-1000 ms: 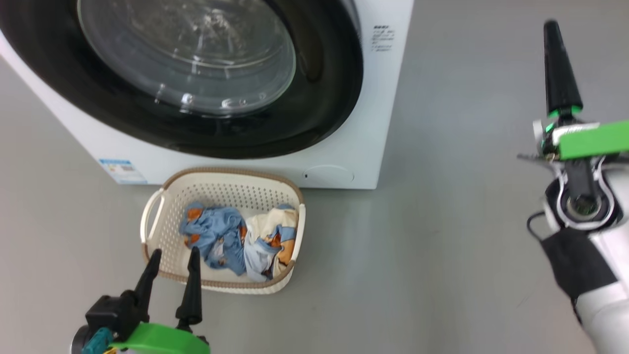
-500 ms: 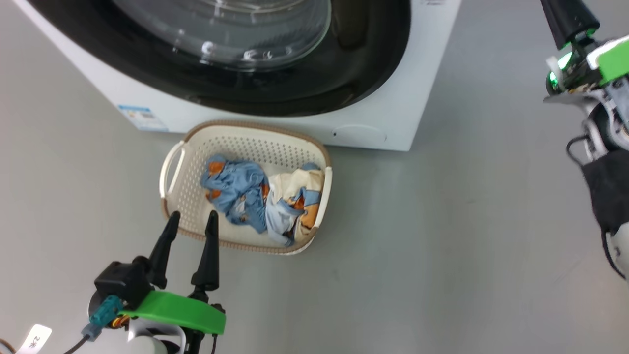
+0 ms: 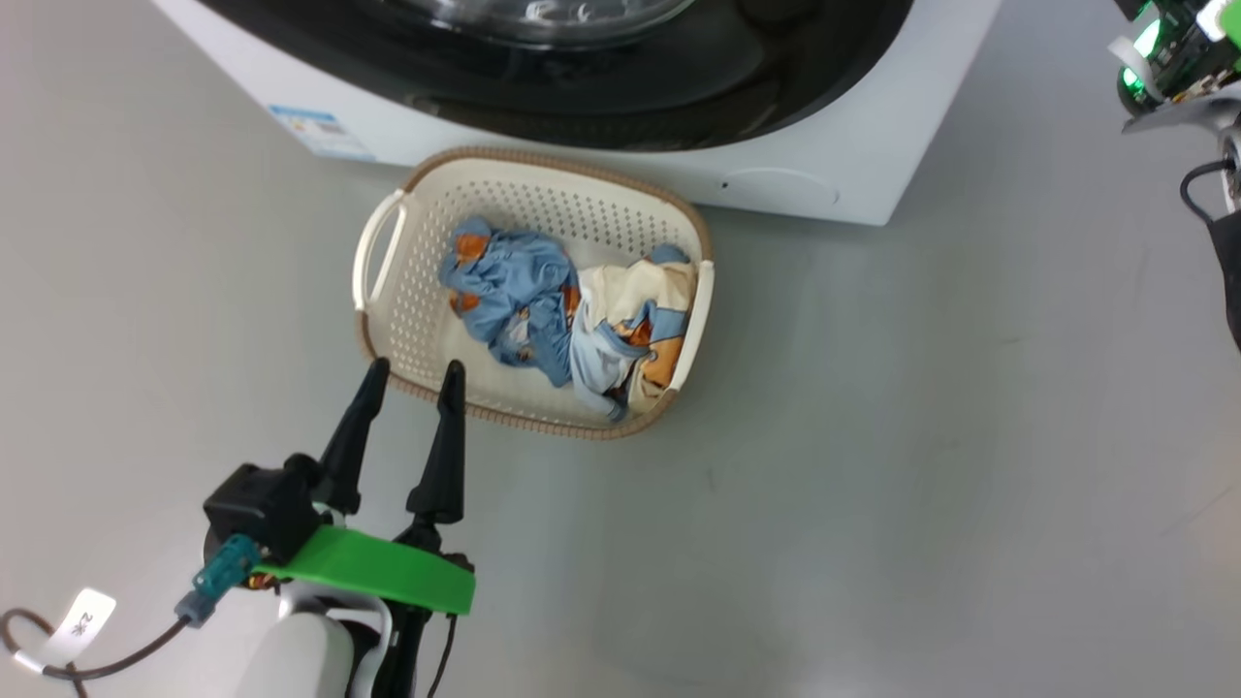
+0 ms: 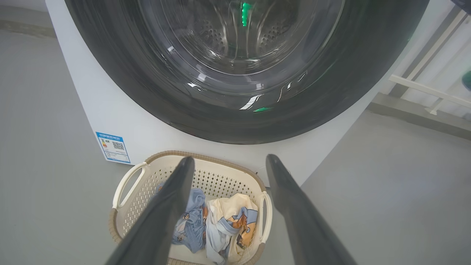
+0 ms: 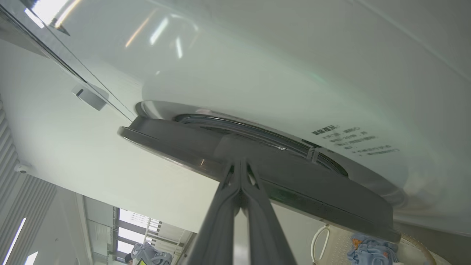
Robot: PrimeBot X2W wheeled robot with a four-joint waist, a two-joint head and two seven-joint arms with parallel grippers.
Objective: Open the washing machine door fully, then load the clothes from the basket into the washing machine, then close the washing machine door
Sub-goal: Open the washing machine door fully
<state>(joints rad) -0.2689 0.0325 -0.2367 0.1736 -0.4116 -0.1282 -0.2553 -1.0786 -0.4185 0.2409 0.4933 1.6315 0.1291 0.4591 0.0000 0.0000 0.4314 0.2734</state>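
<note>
Nearest, the left tool (image 3: 416, 366) is released, its two dark fingers spread and empty. Its tips lie over the basket's near rim at the left corner in the head view; whether they touch it I cannot tell. The basket (image 3: 424, 291) stands on the grey floor (image 3: 873, 436). The clothes (image 3: 543, 301) are bunched inside it toward its right end, blue cloth on the left and cream with orange prints on the right.

Directly behind the basket, almost against its far rim, is the washing machine (image 3: 873, 174), with a blue label sticker (image 3: 320, 131) beyond the basket's left handle. The head view catches just the lower arc of the washing machine door (image 3: 679, 87). The left wrist view looks across the basket and, through the door glass, shows the perforated drum (image 4: 209, 33).

The right wrist view sees the door edge-on from beside it, with the basket low at its right corner. There the right tool (image 5: 240, 163) is clenched, fingers pressed together on nothing, tips at the door's black rim. Whether the door is ajar I cannot tell.
</note>
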